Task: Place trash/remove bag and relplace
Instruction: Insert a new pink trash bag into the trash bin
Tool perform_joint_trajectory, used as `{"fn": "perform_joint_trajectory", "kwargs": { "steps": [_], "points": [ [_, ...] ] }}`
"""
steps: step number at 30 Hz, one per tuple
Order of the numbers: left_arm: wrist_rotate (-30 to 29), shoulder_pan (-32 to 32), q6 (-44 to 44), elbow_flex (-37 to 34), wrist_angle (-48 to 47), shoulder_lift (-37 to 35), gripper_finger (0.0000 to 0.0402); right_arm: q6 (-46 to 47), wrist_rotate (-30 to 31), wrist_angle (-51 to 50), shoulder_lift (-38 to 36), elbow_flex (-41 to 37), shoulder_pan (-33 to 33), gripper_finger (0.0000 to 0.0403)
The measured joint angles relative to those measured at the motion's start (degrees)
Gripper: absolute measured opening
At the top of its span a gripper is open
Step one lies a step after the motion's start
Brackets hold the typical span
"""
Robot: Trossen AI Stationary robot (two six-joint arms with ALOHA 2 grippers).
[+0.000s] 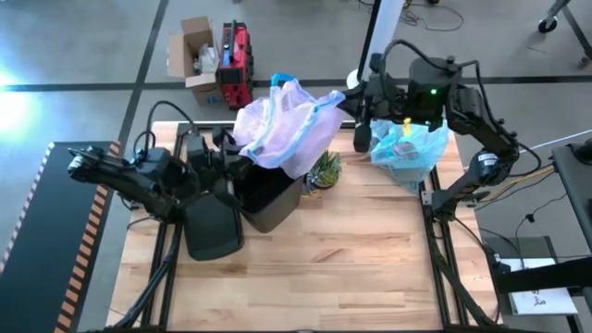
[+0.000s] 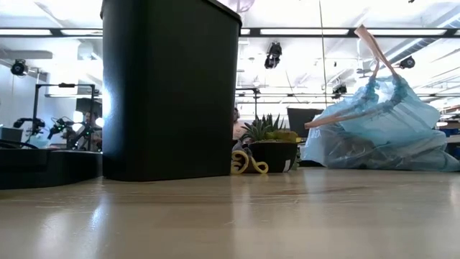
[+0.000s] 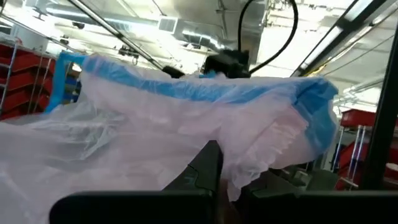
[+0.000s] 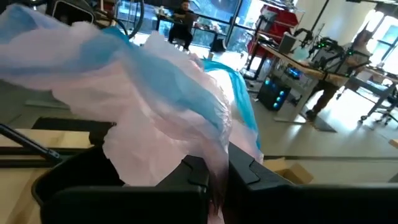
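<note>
Both grippers' jaws are clamped on a pinkish-lilac bag (image 1: pixel 282 129) stretched above the black bin (image 1: pixel 268 194): left gripper (image 1: pixel 239 166), right gripper (image 1: pixel 344 100). The blue-teal bag (image 1: pixel 409 151) sits filled on the desk (image 1: pixel 351 259) near the right arm.

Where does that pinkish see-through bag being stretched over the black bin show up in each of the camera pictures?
High view: the pinkish bag is spread above the black bin, near the table's far edge.
Low view: only a sliver peeks over the bin at the top edge.
Left wrist view: the bag fills most of the picture.
Right wrist view: it drapes across the left and centre.
Shared landmark: the black bin.
</note>
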Motion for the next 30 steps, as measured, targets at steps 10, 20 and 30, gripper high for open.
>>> {"fn": "perform_joint_trajectory", "kwargs": {
  "steps": [10,20,30],
  "points": [
    [-14.3,-5.3,-5.1,2.9,-2.8,4.3,0.0,-1.5,-2.6,-4.0,1.8,-1.5,-0.1,0.0],
    [-17.5,-7.1,-4.3,10.1,-2.6,13.0,0.0,-5.6,-2.7,-3.7,1.3,-1.6,-0.3,0.0],
    [-22.0,-6.8,-4.9,7.2,12.4,18.7,0.0,-6.6,-2.6,-1.5,-2.0,-1.5,0.3,0.0]
  ]
}}
